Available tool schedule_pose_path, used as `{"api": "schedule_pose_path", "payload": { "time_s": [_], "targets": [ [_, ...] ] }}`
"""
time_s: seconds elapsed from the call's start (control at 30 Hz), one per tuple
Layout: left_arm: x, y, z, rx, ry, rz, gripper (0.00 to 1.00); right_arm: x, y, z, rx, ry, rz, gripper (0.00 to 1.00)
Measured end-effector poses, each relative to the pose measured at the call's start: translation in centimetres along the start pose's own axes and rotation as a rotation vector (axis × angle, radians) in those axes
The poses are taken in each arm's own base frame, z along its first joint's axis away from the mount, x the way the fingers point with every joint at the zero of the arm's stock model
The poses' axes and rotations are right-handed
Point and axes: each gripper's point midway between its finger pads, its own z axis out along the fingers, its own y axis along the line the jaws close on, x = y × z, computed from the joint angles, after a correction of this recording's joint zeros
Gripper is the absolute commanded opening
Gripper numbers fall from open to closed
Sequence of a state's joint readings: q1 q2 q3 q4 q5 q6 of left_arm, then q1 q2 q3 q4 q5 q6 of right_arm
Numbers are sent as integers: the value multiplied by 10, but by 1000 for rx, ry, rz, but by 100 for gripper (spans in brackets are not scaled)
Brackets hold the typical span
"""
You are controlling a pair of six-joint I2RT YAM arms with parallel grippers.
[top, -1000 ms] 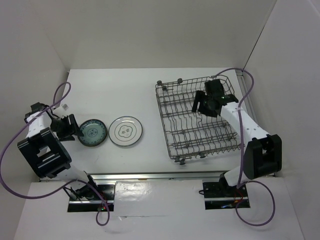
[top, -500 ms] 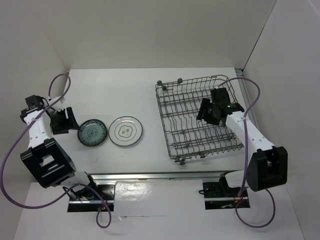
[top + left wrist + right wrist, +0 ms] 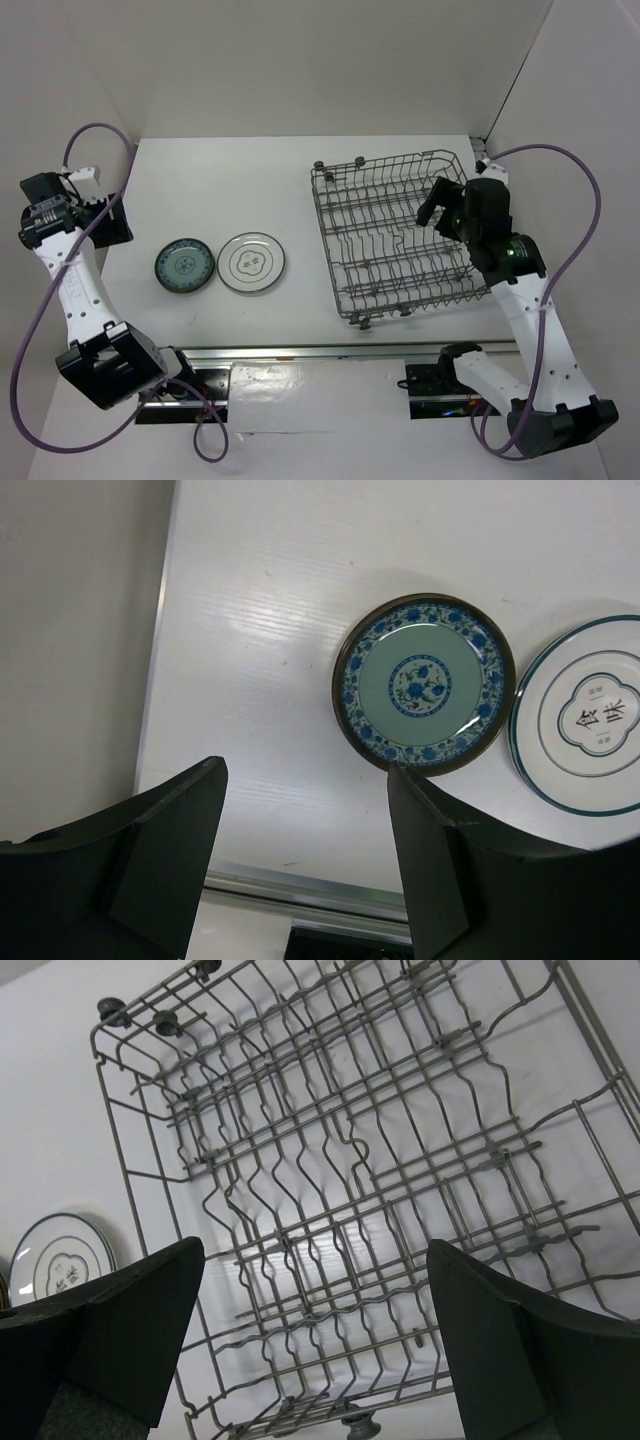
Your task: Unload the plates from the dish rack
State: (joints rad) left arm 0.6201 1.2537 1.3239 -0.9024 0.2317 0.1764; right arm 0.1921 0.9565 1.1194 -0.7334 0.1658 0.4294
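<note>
Two plates lie beyond open left end effector, untouched.

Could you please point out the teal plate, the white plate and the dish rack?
teal plate (image 3: 424, 685), left wrist view, its centre.
white plate (image 3: 252, 263), top external view, its centre.
dish rack (image 3: 395, 235), top external view, its wire floor.

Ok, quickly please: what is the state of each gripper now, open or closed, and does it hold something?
Left gripper: jaws open, holding nothing.
Right gripper: jaws open wide, holding nothing.
</note>
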Motion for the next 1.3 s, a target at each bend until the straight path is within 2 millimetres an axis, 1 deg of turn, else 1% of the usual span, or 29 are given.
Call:
{"api": "schedule_pose_path", "payload": {
  "time_s": [0.07,0.13,0.3,0.5,0.53,0.6,0.63,0.77,0.87,0.93,1.0,1.03,1.07,1.2,1.23,1.27,1.3],
  "targets": [
    [1,4,-4,-26,7,1,79,-8,0,-9,3,-27,8,100],
    [4,6,-9,-50,21,1,79,-8,-3,-12,15,-25,10,100],
    [4,10,-21,-87,16,6,79,7,-9,-12,41,36,-3,100],
    [7,6,-33,-91,3,13,79,24,-16,-8,75,109,-6,100],
    [7,5,-35,-92,0,14,79,28,-16,-7,75,125,-6,100],
    [8,4,-37,-91,-1,15,79,37,-9,-7,23,167,-19,100],
    [8,4,-38,-88,-2,15,79,44,0,-7,-34,200,-35,100],
    [10,0,-39,-71,-4,15,79,90,42,-7,-268,349,-87,100],
    [13,-3,-39,-62,1,13,79,141,80,-8,-379,490,-224,100],
    [16,-4,-39,-56,6,13,79,175,103,-7,-417,568,-322,100],
    [19,-5,-38,-51,16,12,79,201,114,-4,-419,615,-400,98],
    [21,-5,-37,-50,20,14,79,210,117,-3,-414,625,-429,93],
    [22,-5,-36,-48,25,20,79,215,119,-2,-409,627,-448,91],
    [32,-6,-32,-42,55,21,79,224,130,3,-399,601,-466,84],
    [33,-6,-31,-41,57,21,79,228,132,7,-388,601,-468,81],
    [33,-6,-31,-41,57,22,79,234,133,10,-378,605,-472,74],
    [33,-6,-31,-41,57,23,79,241,134,13,-367,614,-482,70]
  ]
}}
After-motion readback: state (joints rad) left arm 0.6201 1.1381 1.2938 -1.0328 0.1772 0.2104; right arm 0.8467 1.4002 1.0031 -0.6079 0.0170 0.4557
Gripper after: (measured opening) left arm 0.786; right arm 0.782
